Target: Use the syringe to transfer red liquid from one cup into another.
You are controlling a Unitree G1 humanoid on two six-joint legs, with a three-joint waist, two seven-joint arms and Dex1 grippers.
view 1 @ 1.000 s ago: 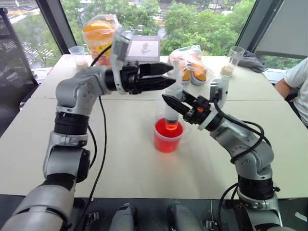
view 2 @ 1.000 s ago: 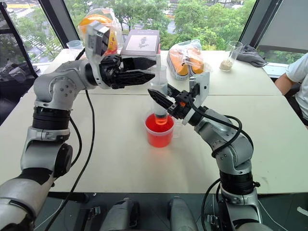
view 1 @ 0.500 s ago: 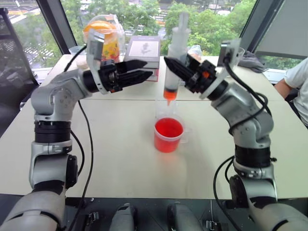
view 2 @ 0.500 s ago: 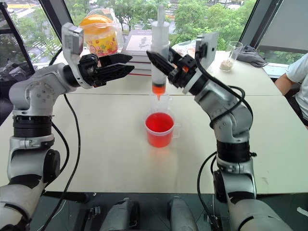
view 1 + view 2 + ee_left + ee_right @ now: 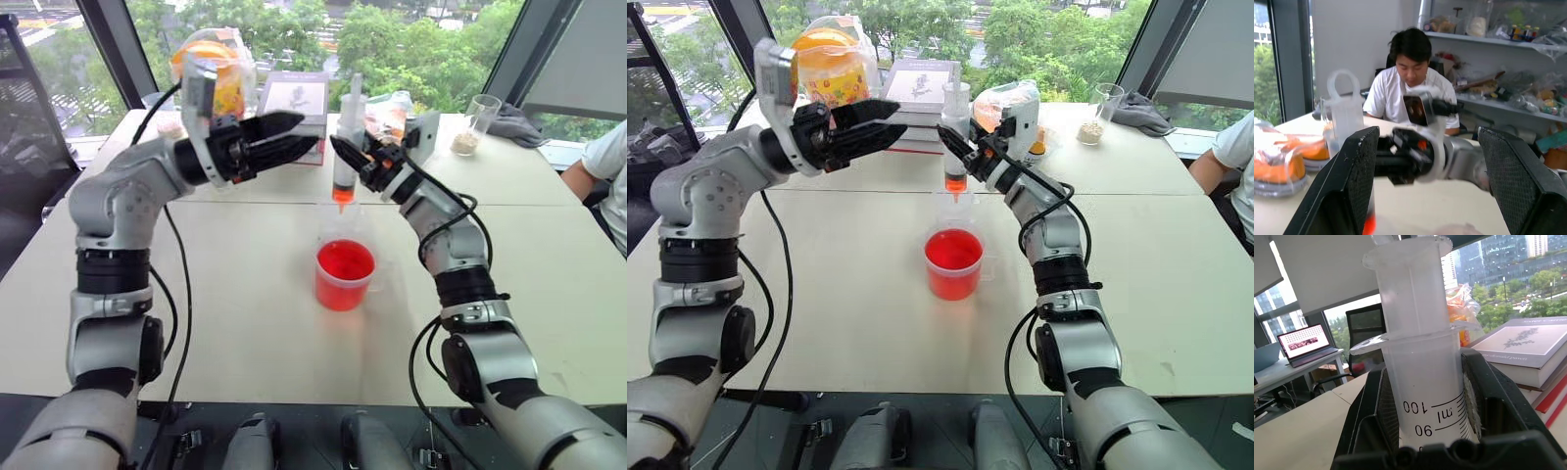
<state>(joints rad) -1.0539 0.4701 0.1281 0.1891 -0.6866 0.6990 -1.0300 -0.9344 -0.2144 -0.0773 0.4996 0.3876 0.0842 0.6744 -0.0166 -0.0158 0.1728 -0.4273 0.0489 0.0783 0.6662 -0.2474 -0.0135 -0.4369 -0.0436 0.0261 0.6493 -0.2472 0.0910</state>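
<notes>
The right gripper [image 5: 355, 157] clamps the syringe [image 5: 345, 147] upright by its barrel, tip above the clear cup [image 5: 340, 224] behind the red cup [image 5: 345, 275]. The left gripper [image 5: 294, 135] hovers beside it, fingers wide apart. The smooth, rigid plastic looks light but slippery; the barrel gives the firmest hold.
</notes>
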